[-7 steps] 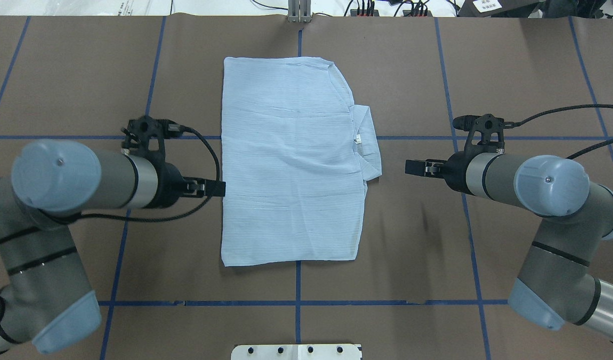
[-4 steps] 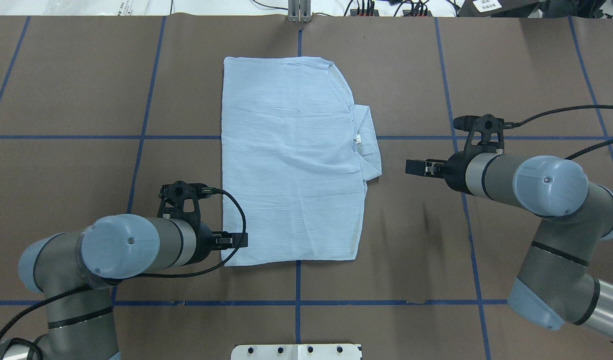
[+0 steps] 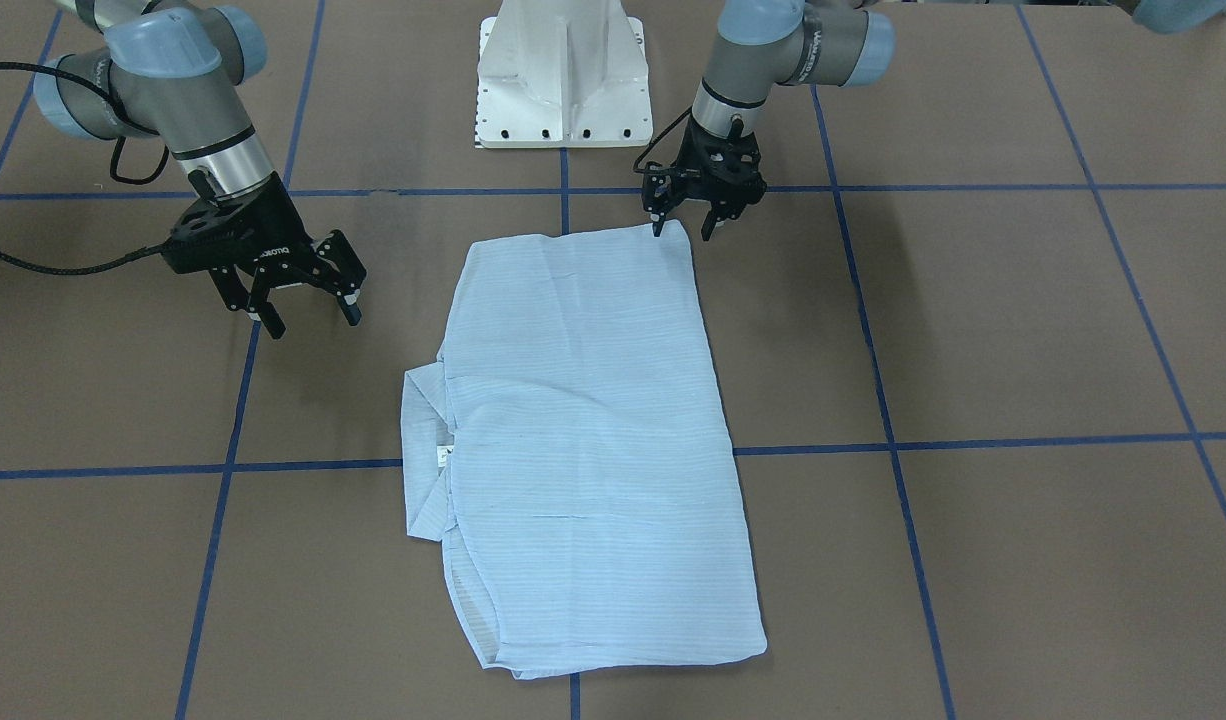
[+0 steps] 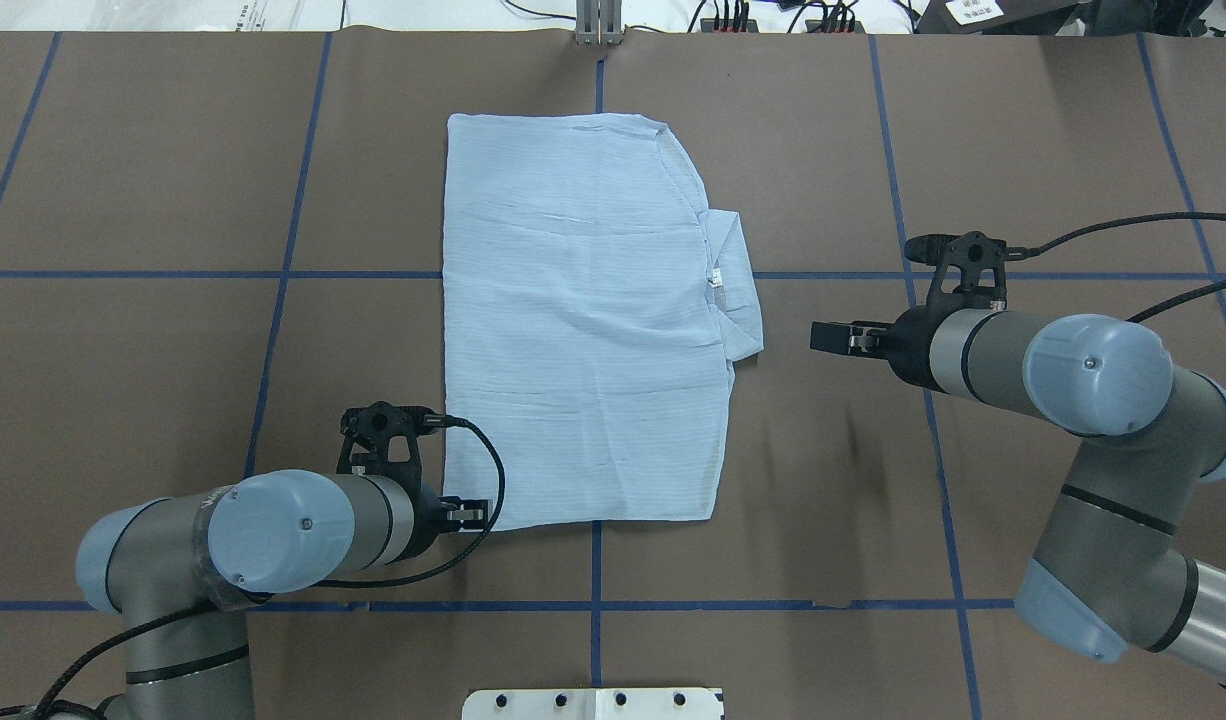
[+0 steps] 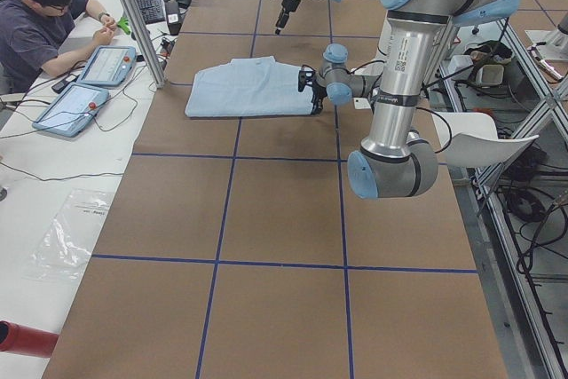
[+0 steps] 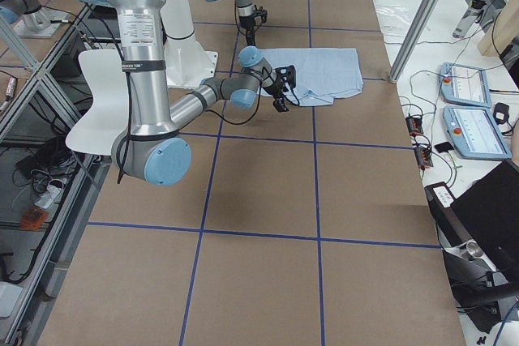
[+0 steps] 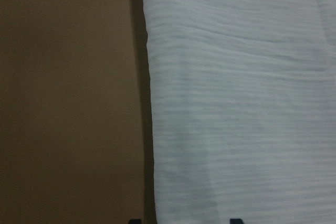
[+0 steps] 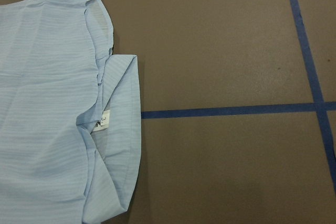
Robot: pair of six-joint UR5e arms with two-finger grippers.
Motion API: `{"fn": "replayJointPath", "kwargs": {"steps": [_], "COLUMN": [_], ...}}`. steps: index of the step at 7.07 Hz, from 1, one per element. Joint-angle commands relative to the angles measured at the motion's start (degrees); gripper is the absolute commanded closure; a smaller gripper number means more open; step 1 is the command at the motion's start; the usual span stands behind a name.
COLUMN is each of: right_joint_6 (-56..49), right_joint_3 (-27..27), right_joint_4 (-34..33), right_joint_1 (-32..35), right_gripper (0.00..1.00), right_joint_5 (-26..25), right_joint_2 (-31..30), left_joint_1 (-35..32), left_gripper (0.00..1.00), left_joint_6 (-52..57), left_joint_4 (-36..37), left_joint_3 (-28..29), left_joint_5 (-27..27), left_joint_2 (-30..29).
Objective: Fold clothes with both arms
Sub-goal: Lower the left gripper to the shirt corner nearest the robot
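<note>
The desk [image 4: 123, 150] is covered in brown sheet marked off by blue tape lines [image 4: 593, 606]. The white pedestal base [image 3: 563, 70] stands at its near edge, between the two arms.

The left arm [image 4: 273, 530] reaches in low from the robot's left. The right arm [image 4: 1073, 370] stretches in from the opposite side.

The shirt [image 4: 583, 330] lies flat in the middle of the desk, folded into a tall pale-blue rectangle with fine stripes across it.

The left tool [image 3: 685, 225] is at the shirt's near-left corner, pointing down with its two fingers spread. In the front-facing view one fingertip sits over the cloth edge and the other over bare desk. The left wrist view shows both tips apart, with the shirt's edge running up between them. The cloth is not pinched.

The right tool [image 3: 313, 320] is also spread wide and holds nothing. It is near the shirt's right side but clear of it, over bare desk.

The collar [image 4: 738, 290] juts out of the shirt's right edge, folded flat.

A small white label [image 8: 103, 119] shows inside the collar.
</note>
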Motion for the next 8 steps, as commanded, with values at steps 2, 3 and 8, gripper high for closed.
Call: {"fn": "replayJointPath", "kwargs": {"steps": [2,3,8], "right_joint_6": [0.0,0.0,5.0], "right_joint_3": [-0.1,-0.1,0.4], "right_joint_4": [0.0,0.0,-0.9], "right_joint_1": [-0.1,-0.1,-1.1], "right_gripper": [0.00,0.00,0.00], "right_joint_5": [0.0,0.0,-0.6], "right_joint_2": [0.0,0.0,0.5], "left_joint_1": [0.4,0.4,0.3], "left_gripper": [0.36,0.45,1.00], "left_joint_6": [0.0,0.0,0.0], "left_joint_4": [0.0,0.0,0.0], "left_joint_3": [0.8,0.8,0.8], "left_joint_5": [0.0,0.0,0.2], "left_joint_2": [-0.2,-0.4,-0.8]}}
